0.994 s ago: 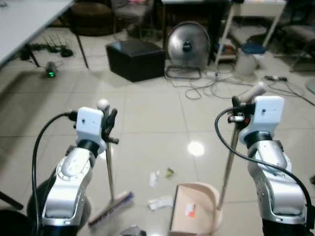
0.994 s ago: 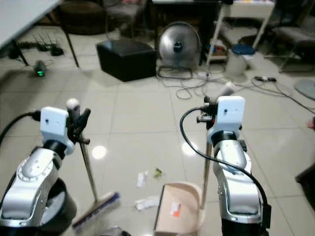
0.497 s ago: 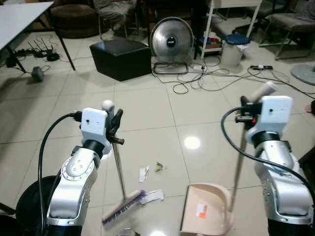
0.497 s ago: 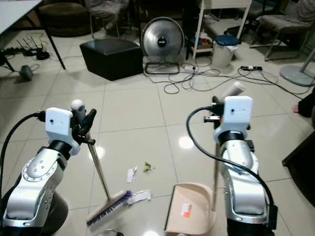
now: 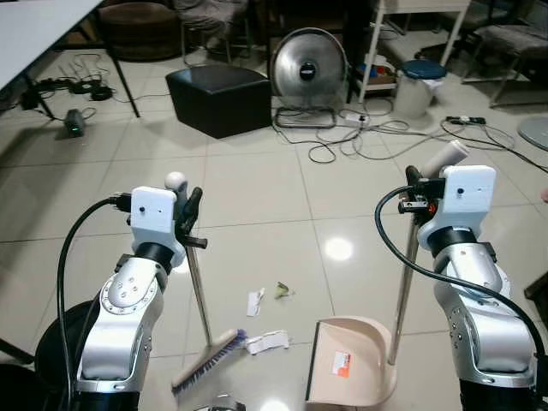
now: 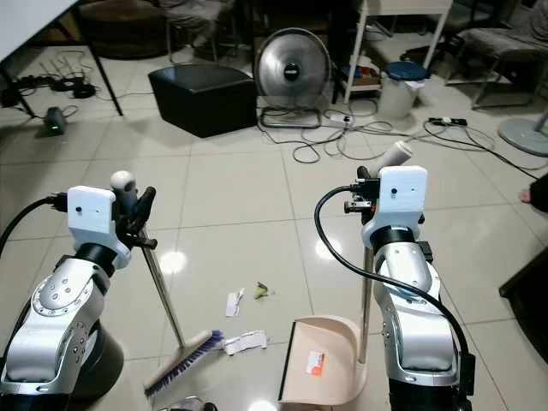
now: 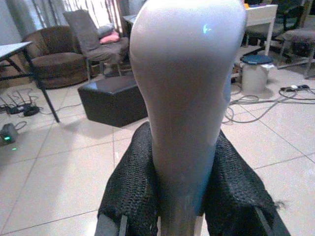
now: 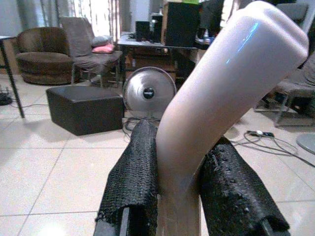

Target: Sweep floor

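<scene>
The left gripper (image 5: 190, 216) is clamped on the top of the broom (image 5: 199, 308), and its handle leans down to the bristles at the lower left of the left eye view. The right gripper (image 5: 414, 193) is clamped on the handle of the dustpan (image 5: 353, 370), which stands on the floor (image 5: 257, 197) at the lower centre, its mouth open toward the broom. In both wrist views the black fingers (image 7: 133, 187) press on the two sides of a pale handle.

A white paper scrap (image 5: 269, 342) lies just beside the bristles, between them and the dustpan. A smaller white scrap (image 5: 255, 301) and a small greenish bit (image 5: 283, 291), maybe a leaf, lie a little further up in the frame.

In my judgement the step in hand is to push the scraps into the pan. It will go well if the bristles stay flat on the tiles and move in short strokes toward the pan's mouth, while the right arm keeps the pan's front lip pressed to the floor so paper does not slip under it. The two farther bits should be drawn nearer first.

The floor has glossy pale tiles with lamp glare, so light paper may slide easily. At the upper centre stand a black box (image 5: 218, 98) and a round fan (image 5: 307, 64), with loose cables (image 5: 360, 145) on the tiles to the right of them. A table (image 5: 34, 34) fills the upper left corner, and a white bucket (image 5: 417, 86) stands at the upper right.
</scene>
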{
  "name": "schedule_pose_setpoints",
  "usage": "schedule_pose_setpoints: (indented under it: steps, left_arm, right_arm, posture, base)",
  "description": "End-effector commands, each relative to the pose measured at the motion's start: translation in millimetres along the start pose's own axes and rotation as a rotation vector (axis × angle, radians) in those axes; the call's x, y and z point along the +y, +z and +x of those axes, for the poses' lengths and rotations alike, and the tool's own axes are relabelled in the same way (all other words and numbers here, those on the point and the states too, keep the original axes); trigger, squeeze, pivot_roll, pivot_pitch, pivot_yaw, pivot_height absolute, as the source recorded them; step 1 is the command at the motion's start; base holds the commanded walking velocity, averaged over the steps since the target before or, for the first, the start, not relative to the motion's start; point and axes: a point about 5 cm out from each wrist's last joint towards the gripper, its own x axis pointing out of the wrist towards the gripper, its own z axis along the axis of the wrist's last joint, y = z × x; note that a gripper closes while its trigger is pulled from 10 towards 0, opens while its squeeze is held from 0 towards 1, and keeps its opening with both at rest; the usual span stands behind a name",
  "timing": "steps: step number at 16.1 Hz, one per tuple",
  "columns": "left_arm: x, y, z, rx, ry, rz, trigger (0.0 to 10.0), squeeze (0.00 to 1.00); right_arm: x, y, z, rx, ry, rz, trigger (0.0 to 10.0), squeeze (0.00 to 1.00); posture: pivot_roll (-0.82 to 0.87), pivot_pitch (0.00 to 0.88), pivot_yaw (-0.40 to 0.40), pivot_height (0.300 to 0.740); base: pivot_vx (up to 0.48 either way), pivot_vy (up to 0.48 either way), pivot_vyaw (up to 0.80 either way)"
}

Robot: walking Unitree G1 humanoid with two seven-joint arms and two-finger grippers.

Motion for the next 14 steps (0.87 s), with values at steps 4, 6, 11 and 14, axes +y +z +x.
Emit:
schedule_pose_setpoints:
  steps: [4, 6, 11, 14]
  left_arm:
    - [1.1, 14.7, 2.5, -0.086, 0.021, 0.017, 10.0, 0.0]
    - [-0.4, 15.1, 2.7, -0.087, 0.015, 0.027, 10.0, 0.0]
    - [-0.4, 14.3, 7.5, -0.085, 0.013, 0.027, 10.0, 0.0]
    - [-4.8, 15.2, 10.1, -0.089, -0.009, 0.026, 10.0, 0.0]
  right_arm:
    - [9.6, 8.9, 5.4, -0.058, 0.051, -0.037, 10.0, 0.0]
    - [8.8, 9.4, 7.1, -0.072, 0.038, -0.046, 10.0, 0.0]
    - [5.8, 2.5, 4.9, -0.048, 0.014, -0.029, 10.0, 0.0]
    - [5.5, 0.5, 2.9, -0.044, 0.015, -0.025, 10.0, 0.0]
  posture:
    - [0.02, 0.0, -0.002, 0.74]
    - [0.03, 0.0, -0.003, 0.74]
    - [0.02, 0.0, 0.016, 0.74]
    - [0.01, 0.0, 0.019, 0.74]
  base:
    - [0.063, 0.0, 0.4]
    - [0.3, 0.0, 0.48]
    - [0.341, 0.0, 0.0]
    - [0.361, 0.0, 0.0]
